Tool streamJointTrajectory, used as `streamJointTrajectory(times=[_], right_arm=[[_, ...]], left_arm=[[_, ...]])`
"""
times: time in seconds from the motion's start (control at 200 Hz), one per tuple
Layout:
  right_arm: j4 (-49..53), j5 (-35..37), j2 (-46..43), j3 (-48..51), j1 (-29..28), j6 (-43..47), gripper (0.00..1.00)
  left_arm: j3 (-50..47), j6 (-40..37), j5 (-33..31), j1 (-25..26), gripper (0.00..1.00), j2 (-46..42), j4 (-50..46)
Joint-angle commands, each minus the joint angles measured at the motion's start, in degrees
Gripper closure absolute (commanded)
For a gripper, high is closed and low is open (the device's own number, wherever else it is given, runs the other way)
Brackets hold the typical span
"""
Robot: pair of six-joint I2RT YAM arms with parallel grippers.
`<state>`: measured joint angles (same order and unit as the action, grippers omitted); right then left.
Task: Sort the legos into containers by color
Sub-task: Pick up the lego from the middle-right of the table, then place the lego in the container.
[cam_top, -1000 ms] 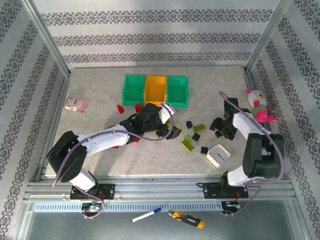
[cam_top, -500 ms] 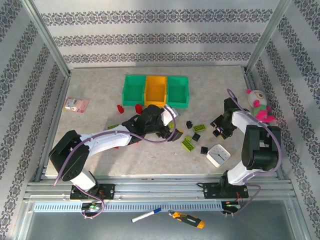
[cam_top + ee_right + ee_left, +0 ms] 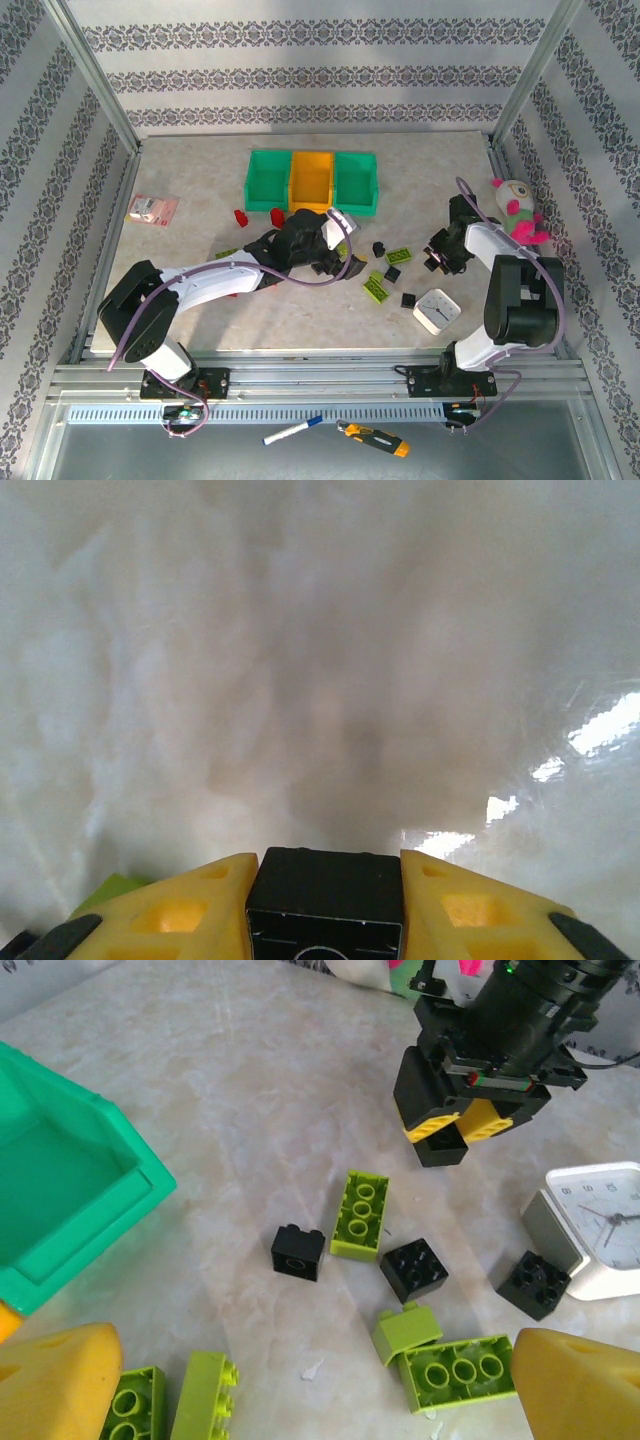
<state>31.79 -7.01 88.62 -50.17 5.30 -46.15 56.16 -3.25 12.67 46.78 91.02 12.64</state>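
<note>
my right gripper (image 3: 325, 875) is clamped on a black brick (image 3: 325, 905), well apart from the containers (image 3: 262, 198). my left gripper (image 3: 318, 1380) is spread wide, holding nothing, over loose lime and black legos (image 3: 360, 1215). containers look empty, so i judge nearly all sorting is left.

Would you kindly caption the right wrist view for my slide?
Right gripper shut on a black lego, pale tabletop blurred beyond.
</note>
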Motion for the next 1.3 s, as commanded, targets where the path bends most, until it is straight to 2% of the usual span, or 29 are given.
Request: streamJointTrajectory(times=[0.0,0.24,0.425,0.665,0.804,0.869,0.929,1.024,1.119,1.224,1.294], right_arm=[[1.3,-1.6,-2.3,-3.0,-1.6,3.8,0.65],[-1.5,-1.0,0.0,-14.0,-10.9,6.0,0.64],[-6.7,0.1,8.2,-24.8,-17.9,7.4,0.64],[-8.7,4.4,21.0,-38.0,-22.4,13.9,0.66],[-11.0,5.9,25.6,-41.5,-23.0,14.8,0.61],[-11.1,5.7,26.9,-43.3,-23.1,15.4,0.55],[-10.7,5.2,27.2,-44.8,-23.1,16.1,0.43],[-10.6,3.4,25.6,-45.6,-23.0,16.9,0.27],[-12.0,0.4,22.0,-43.7,-23.1,18.8,0.14],[-14.6,-4.3,17.0,-39.8,-23.4,21.1,0.07],[-16.6,-8.2,13.3,-36.1,-24.0,23.1,0.04]], left_arm=[[-2.2,1.5,-3.9,0.9,0.01,-2.2,4.2],[-6.8,3.2,-10.8,0.9,0.01,-6.6,5.4],[-8.4,4.2,-12.5,0.9,0.01,-9.0,4.1],[-9.8,6.8,-15.1,0.9,0.01,-11.0,3.7],[-9.2,10.2,-18.0,0.9,0.01,-11.9,-0.2],[-8.8,15.0,-23.3,0.9,0.01,-12.4,-2.7],[-7.8,22.2,-29.7,0.5,0.01,-12.5,-6.9],[-5.5,31.1,-35.1,-1.1,0.01,-12.3,-14.9],[-3.8,37.0,-36.5,-3.3,0.01,-11.8,-21.4],[-1.6,44.0,-40.1,-5.9,0.01,-11.3,-30.9],[-0.6,47.5,-39.4,-8.8,0.01,-11.2,-35.7]])
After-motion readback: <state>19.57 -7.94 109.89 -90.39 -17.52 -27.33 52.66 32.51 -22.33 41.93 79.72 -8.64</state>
